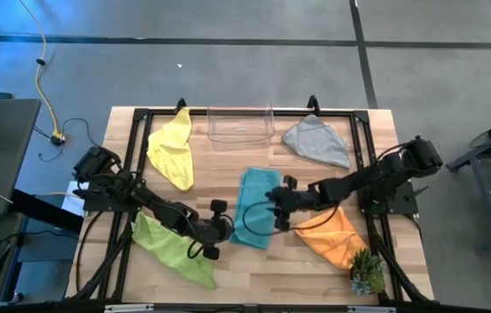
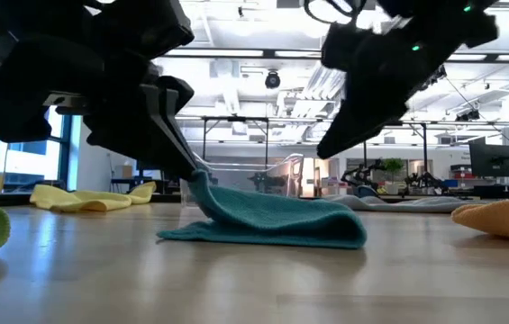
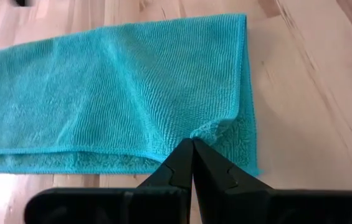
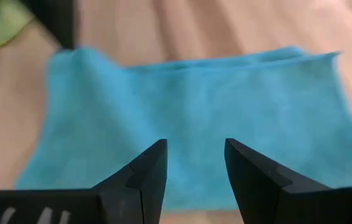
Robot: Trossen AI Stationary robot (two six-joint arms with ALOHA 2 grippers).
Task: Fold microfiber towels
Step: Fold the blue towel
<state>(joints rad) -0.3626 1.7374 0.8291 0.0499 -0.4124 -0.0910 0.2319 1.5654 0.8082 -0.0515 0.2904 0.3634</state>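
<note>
— What do we see on the counter (image 1: 254,269), starting with the biggest things?

— We see the wooden counter filling the middle of the high view, with the clear bin (image 1: 240,126) at its upper centre. The yellow towel (image 1: 173,148) lies upper left, the grey towel (image 1: 318,142) upper right, the lime green towel (image 1: 169,246) lower left, the orange towel (image 1: 332,235) lower right. The teal towel (image 1: 255,206) sits in the centre, doubled over.

— And the tools?

— We see the left tool (image 3: 192,144) clenched on a corner of the teal towel, lifting that edge off the wood in the low view. The right tool (image 4: 194,155) hovers just above the same towel, released, grasping nothing.

— Anything smaller?

— A spiky green plant (image 1: 368,271) at the lower right corner.
</note>
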